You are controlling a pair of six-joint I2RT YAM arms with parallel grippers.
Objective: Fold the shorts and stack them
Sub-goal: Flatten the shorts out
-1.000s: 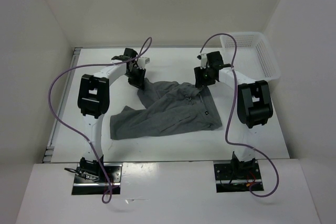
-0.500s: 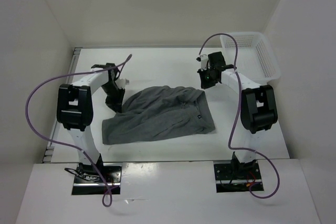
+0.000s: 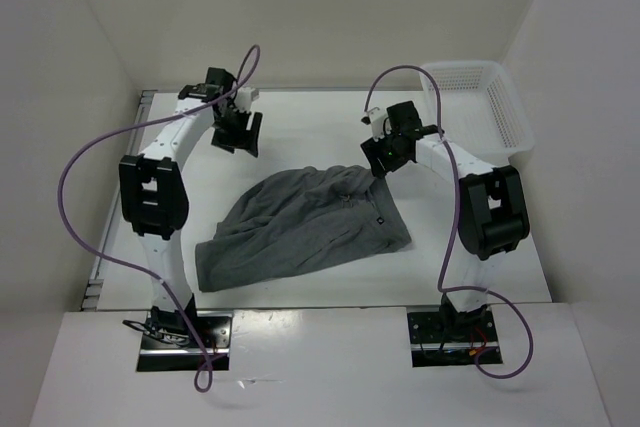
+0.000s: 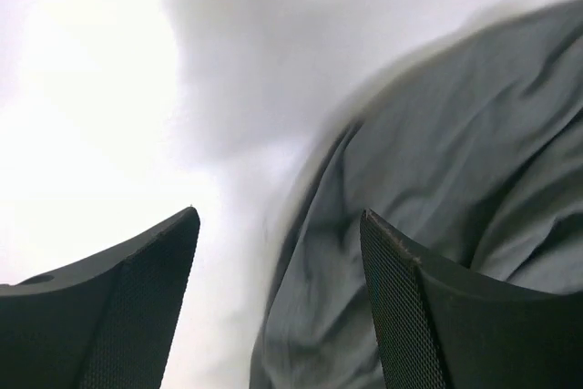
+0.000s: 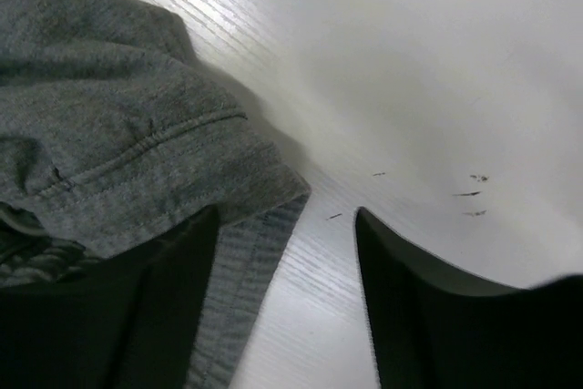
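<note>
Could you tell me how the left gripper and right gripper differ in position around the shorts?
The left gripper hangs over bare table, clear of the shorts; the right gripper hangs at their far right corner. The left gripper reaches farther back than the right gripper. Both are open and empty.

My 2 arms are white links joined by blocky black housings, and the left arm (image 3: 152, 197) and right arm (image 3: 488, 209) look alike. A thin purple cable (image 3: 63, 187) runs along the left one, and a second purple cable (image 3: 445, 257) along the right. Each arm is bolted to a dark base plate (image 3: 215, 337) with small loose wires. My left gripper (image 3: 237, 132) and right gripper (image 3: 385, 152) are black with white fittings. My fingers (image 4: 118, 316) are black and tapered, with finely dotted inner faces.
</note>
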